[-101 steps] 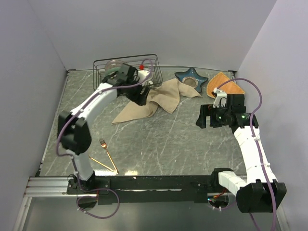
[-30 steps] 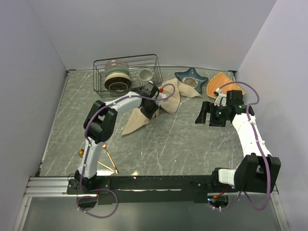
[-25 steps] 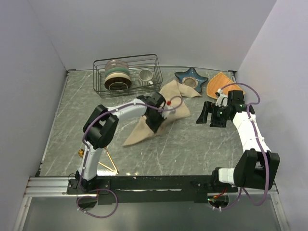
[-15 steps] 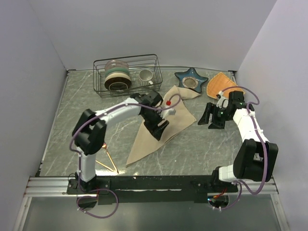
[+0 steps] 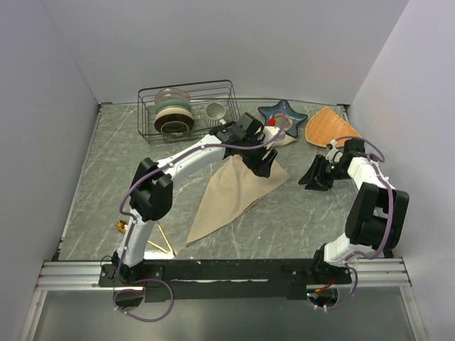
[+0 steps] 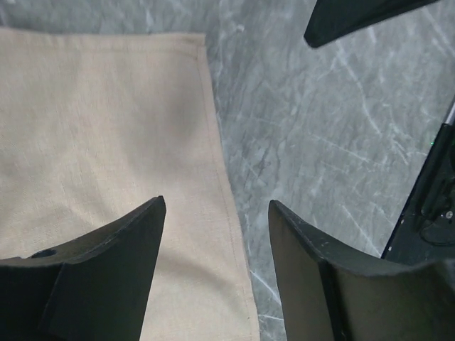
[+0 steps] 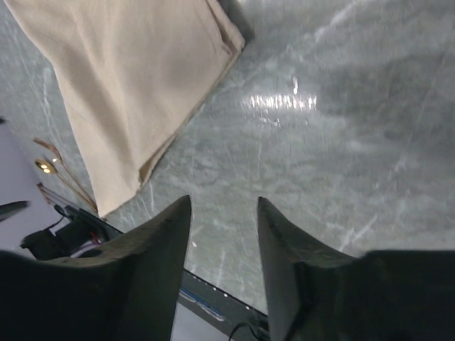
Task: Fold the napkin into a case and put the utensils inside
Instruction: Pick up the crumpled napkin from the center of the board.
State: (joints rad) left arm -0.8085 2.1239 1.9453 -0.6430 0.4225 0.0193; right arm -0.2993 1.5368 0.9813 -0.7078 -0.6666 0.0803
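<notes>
Okay, folding step in hand, by my read, and no case yet. The napkin (image 5: pixel 234 195) lay flat on the desk (image 5: pixel 106 163) as a long doubled wedge. Its narrow tip pointed near-left and its wide end sat far-right, mid desk. From the right wrist view I saw layered edges along one side, so at least one fold looked done.

My left claw (image 5: pixel 262 159) hung over the wide far-right corner of the cloth. Its jaws were spread with nothing between them, and the wrist view showed the hemmed corner and bare desk below. My right claw (image 5: pixel 316 175) sat just right of that corner, over bare desk. Its jaws were also apart, it was pinching nothing, and it was off the cloth.

The fork (image 5: pixel 163 240) and spoon (image 5: pixel 121 226) lay at the near-left edge by the left arm's base, well apart from the pocket end, so insertion was not started. The dish rack (image 5: pixel 186 106), star dish (image 5: pixel 281 114) and orange mat (image 5: pixel 328 126) stood along the far side, out of the fold.

Next move, my guess: one claw needs to pinch a corner or edge of the wide end, taking both layers. It would then carry that across toward the middle to narrow the wedge. The other claw should pin the cloth, since the soft fabric will likely drag or bunch.
</notes>
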